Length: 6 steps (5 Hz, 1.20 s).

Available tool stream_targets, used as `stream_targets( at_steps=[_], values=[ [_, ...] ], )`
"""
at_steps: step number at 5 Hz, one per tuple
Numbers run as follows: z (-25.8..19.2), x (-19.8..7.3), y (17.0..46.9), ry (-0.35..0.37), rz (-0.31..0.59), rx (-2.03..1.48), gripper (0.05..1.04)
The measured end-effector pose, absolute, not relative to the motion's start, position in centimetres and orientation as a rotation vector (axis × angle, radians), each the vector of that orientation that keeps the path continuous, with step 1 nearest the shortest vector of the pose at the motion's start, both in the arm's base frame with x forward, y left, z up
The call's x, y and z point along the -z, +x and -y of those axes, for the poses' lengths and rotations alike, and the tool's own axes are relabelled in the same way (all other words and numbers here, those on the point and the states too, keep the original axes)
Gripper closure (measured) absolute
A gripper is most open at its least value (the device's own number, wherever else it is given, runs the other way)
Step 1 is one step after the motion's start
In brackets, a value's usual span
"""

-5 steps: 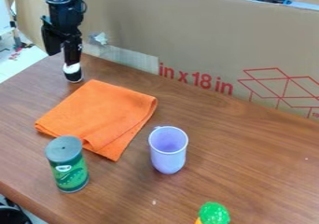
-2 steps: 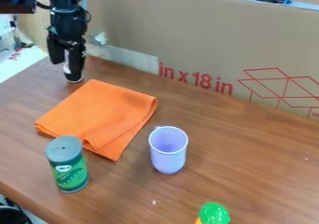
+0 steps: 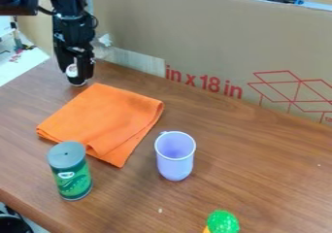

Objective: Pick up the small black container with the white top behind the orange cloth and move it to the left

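Cardboard point(image 3: 194, 38) bears red print. I have my gripper point(image 3: 77, 77) wide around a white-and-black object point(image 3: 72, 71), near folded orange cloth point(image 3: 104, 118).

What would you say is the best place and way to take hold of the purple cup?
I'd come from straight above and pinch the rim of the purple cup on its right side, one side of the grip inside the wall, one outside. It stands upright with its mouth open, and the small handle is at the rim's upper left.
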State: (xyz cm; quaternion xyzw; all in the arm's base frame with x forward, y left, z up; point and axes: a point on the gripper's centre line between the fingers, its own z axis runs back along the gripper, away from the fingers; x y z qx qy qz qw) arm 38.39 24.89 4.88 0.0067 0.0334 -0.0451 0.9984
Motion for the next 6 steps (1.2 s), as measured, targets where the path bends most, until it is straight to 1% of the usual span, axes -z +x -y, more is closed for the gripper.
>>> stream_targets(
  at_steps=[1,2,3,4,5,6],
  values=[
    [-25.1,-3.3,38.4,0.009,-0.087,0.085,0.183],
    [-25.4,-4.1,38.9,0.025,-0.061,0.08,0.412],
    [-25.0,-3.8,38.8,0.002,-0.057,0.081,0.456],
    [-24.9,-6.2,37.0,-0.01,-0.064,0.06,0.456],
    [-24.9,-8.6,32.3,-0.012,-0.108,-0.033,0.457],
    [-25.1,-8.4,28.1,-0.008,-0.216,-0.124,0.457]
  ],
)
